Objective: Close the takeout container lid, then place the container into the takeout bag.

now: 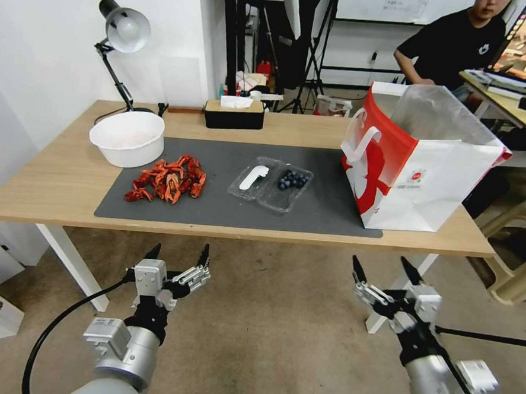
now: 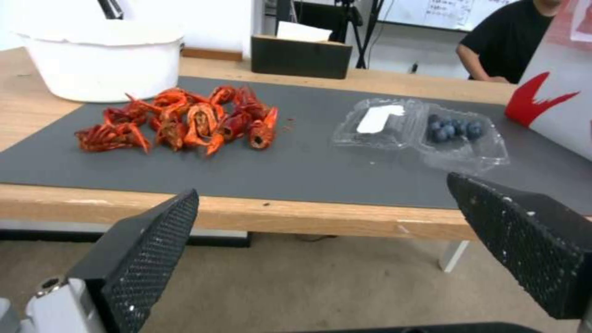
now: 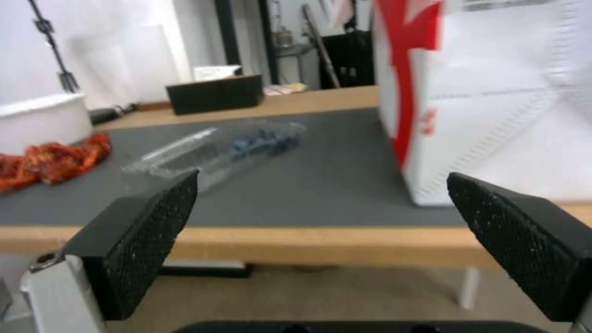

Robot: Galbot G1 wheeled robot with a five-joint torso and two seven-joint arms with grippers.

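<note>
- In front of table edge: left claw (image 1: 178, 254) and right claw (image 1: 387, 270) both spread wide, gripping nothing.
- Lid (image 1: 253, 177) lies flat open; flimsy, may slide when flipped.
- Berries (image 1: 292, 178) could spill.
- Bag (image 1: 416, 165) might tip.

A wooden table (image 1: 49, 190) stands just ahead of the left gripper (image 1: 179, 251) and the right gripper (image 1: 381, 262), a dark grey mat (image 1: 328, 207) spread over its middle. A heap of red crayfish (image 1: 169, 179) lies on the mat straight ahead of the left gripper; a big white bowl (image 1: 127, 138) sits beyond the heap and further out to that gripper's left, partly on the mat. Farthest from both grippers, at the table's back edge, are a black tissue box (image 1: 233, 115) and a desk lamp (image 1: 126, 29). A pale stool (image 1: 523, 260) stands on the floor well out to the right gripper's right.
</note>
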